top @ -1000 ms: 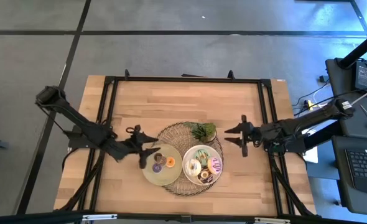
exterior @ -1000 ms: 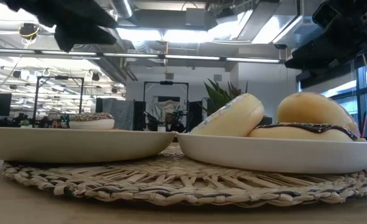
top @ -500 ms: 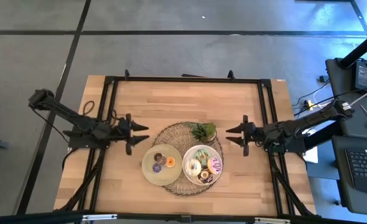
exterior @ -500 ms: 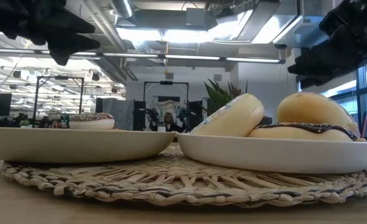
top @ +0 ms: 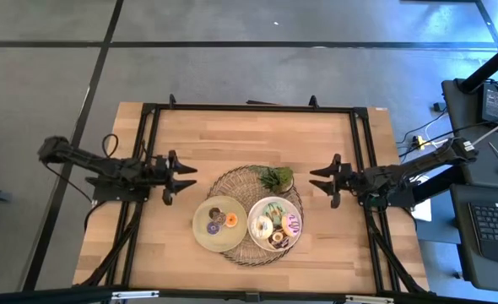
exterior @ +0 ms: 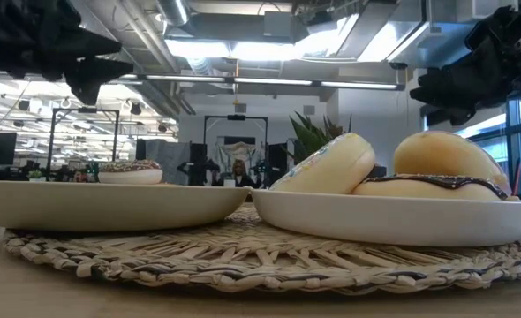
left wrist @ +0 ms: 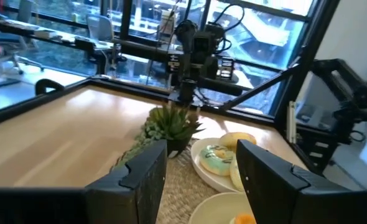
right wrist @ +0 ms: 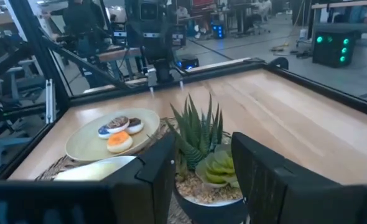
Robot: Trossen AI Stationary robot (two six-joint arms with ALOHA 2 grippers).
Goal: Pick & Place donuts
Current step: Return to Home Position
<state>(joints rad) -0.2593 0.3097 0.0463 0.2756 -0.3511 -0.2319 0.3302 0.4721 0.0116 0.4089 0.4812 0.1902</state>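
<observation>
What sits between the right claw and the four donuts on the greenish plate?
The potted plant, on the woven mat, stands straight ahead of the open right gripper. The four donuts on their plate lie beyond it, slightly aside. The left gripper waits open at the table's left side.

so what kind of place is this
Most likely a robotics lab or workshop: exposed ceiling ducts with strip lights, office chairs by big windows, and a black-framed wooden table with the left gripper and right gripper open, flanking the woven mat.
</observation>
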